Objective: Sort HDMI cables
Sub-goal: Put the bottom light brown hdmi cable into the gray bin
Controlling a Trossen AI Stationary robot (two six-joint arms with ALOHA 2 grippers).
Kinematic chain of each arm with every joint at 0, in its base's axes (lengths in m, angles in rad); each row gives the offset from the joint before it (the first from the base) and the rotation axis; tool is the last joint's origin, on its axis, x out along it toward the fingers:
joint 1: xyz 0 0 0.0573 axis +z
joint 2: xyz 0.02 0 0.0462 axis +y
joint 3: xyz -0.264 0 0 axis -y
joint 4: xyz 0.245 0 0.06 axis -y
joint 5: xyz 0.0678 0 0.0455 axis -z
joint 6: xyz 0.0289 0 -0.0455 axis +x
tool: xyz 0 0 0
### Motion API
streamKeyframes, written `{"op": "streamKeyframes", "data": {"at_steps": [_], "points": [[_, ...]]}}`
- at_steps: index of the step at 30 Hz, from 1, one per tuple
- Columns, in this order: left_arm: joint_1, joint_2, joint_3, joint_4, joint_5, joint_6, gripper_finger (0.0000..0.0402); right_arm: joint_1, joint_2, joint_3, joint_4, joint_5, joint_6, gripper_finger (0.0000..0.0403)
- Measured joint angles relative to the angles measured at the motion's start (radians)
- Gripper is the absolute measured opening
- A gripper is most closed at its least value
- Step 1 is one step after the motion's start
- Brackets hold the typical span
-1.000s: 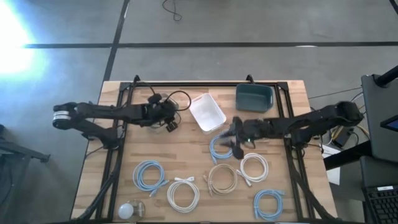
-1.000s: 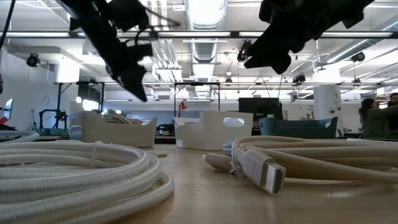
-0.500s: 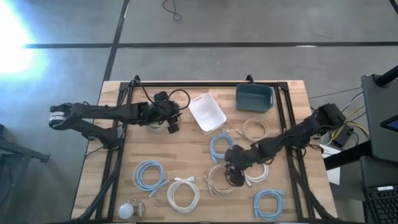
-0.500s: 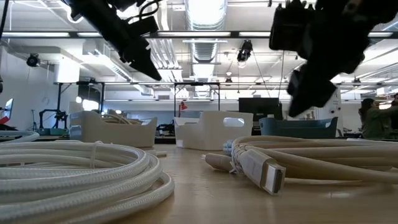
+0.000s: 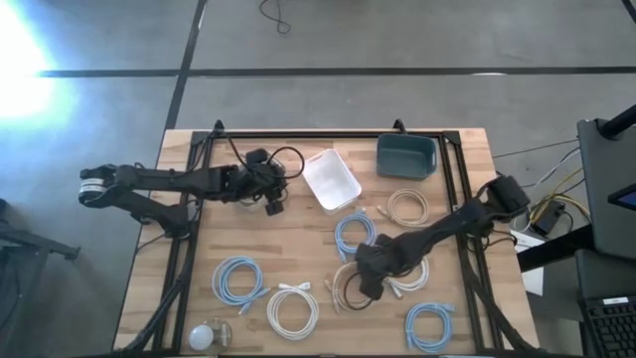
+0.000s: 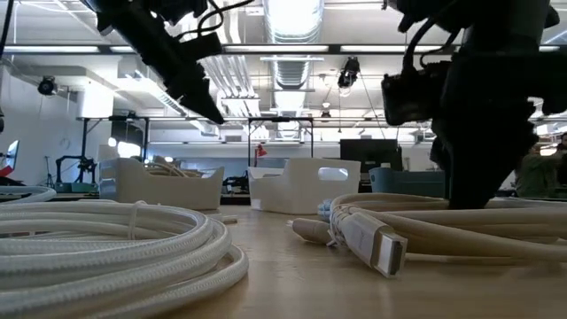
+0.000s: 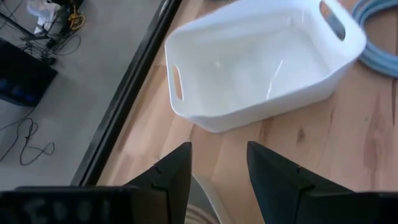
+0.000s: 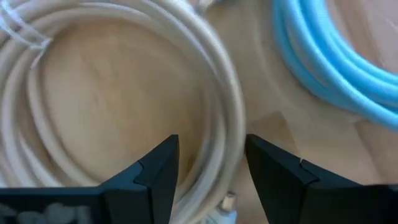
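Note:
Several flat cable coils lie on the table: beige (image 5: 351, 286), white (image 5: 407, 268), light blue (image 5: 353, 236), beige (image 5: 407, 207), blue (image 5: 238, 278), white (image 5: 293, 308) and blue (image 5: 429, 325). My right gripper (image 5: 366, 283) is down at the near beige coil. It is open, and its fingers (image 8: 155, 177) stand on either side of that coil's strand (image 8: 224, 124). Whether they touch it cannot be told. My left gripper (image 5: 275, 202) is open (image 7: 217, 155) and hangs in the air beside the white bin (image 7: 261, 62).
A white bin (image 5: 331, 179) and a teal bin (image 5: 405, 156) stand at the far middle of the table. A beige bin (image 6: 159, 182) sits under my left arm. A small white ball (image 5: 204, 336) rests near the near left corner. Black frame rails run along the table's sides.
My right gripper has swung from beside the white bin toward the table's near edge and come down over the near beige coil. The beige coil by the teal bin, which the arm covered before, now shows. My left gripper has risen a little.

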Motion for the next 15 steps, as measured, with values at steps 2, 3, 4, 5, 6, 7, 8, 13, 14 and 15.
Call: {"op": "streamKeyframes", "data": {"at_steps": [2,3,4,5,6,7,8,13,14,15], "points": [[0.0,0.0,-0.01,-0.003,0.0,-0.001,0.0161,0.0,0.027,0.018,-0.018,-0.006,-0.022,0.0181],[0.0,0.0,-0.015,-0.003,0.0,-0.001,0.0161,0.0,0.038,0.026,-0.028,-0.007,-0.042,0.0179],[0.0,0.0,-0.02,-0.002,0.0,-0.001,0.0161,0.0,0.047,0.036,-0.042,-0.005,-0.068,0.0175],[0.0,0.0,-0.025,-0.002,0.0,-0.001,0.0161,0.0,0.052,0.043,-0.051,-0.005,-0.093,0.017],[0.0,0.0,-0.03,-0.004,0.0,-0.001,0.0161,0.0,0.058,0.051,-0.064,-0.006,-0.11,0.0163],[0.0,0.0,-0.034,-0.003,0.0,-0.002,0.0161,0.0,0.061,0.06,-0.076,-0.005,-0.124,0.0154],[0.0,0.0,-0.037,-0.001,0.0,-0.004,0.0161,0.0,0.061,0.067,-0.088,-0.006,-0.134,0.0145],[-0.001,0.001,-0.051,-0.002,0.0,-0.015,0.0161,-0.002,0.051,0.109,-0.095,-0.019,-0.177,0.0077],[-0.001,0.001,-0.052,-0.001,0.0,-0.02,0.0161,-0.001,0.048,0.119,-0.087,-0.02,-0.183,0.0062],[-0.001,0.001,-0.055,-0.001,0.0,-0.027,0.0161,0.0,0.042,0.129,-0.092,-0.021,-0.197,0.0047]]}}
